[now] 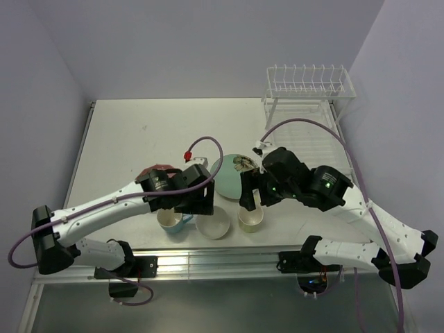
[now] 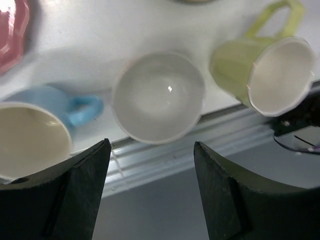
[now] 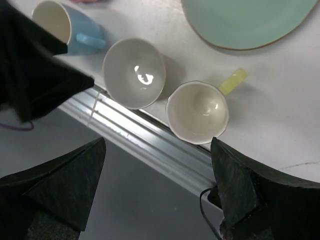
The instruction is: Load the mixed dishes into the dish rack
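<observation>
Left gripper (image 2: 150, 167) hangs with its jaws spread wide and nothing between them, above the near edge of the table (image 1: 132, 132). The cream bowl (image 2: 159, 97) sits just past its fingertips, centred in the gap. The blue mug (image 2: 30, 137) stands to one side of the bowl and the pale yellow-green mug (image 2: 260, 70) to the other. The right gripper (image 3: 155, 170) is likewise parted and empty, and in its wrist view the yellow-green mug lies just beyond its fingers. From above, these three pieces stand in a row along the near edge. The mint-green plate (image 1: 227, 177) lies flat behind them, between the two arms. The pink plate (image 1: 156, 168) is mostly hidden under the left arm. The dish rack (image 1: 309, 87) stands at the far right corner — well apart from both grippers and from every dish.
</observation>
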Action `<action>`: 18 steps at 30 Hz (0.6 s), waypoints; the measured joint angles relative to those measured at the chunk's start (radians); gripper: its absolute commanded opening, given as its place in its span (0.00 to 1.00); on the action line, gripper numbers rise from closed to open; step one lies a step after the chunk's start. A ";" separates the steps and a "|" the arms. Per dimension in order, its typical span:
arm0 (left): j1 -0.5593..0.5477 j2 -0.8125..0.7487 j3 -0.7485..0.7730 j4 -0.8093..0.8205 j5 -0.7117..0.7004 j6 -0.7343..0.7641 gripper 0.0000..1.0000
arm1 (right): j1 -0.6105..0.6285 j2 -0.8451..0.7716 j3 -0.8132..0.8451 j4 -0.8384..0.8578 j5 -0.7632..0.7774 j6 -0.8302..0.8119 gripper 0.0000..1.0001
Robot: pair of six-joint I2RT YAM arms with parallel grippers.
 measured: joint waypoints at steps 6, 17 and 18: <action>0.223 0.117 0.002 0.072 0.105 0.180 0.73 | -0.005 -0.073 0.034 -0.022 0.048 0.013 0.93; 0.275 0.268 0.012 0.158 0.282 0.367 0.67 | -0.007 -0.195 0.032 -0.060 0.072 0.056 0.94; 0.275 0.267 0.010 0.164 0.291 0.373 0.68 | -0.007 -0.195 0.033 -0.060 0.076 0.056 0.94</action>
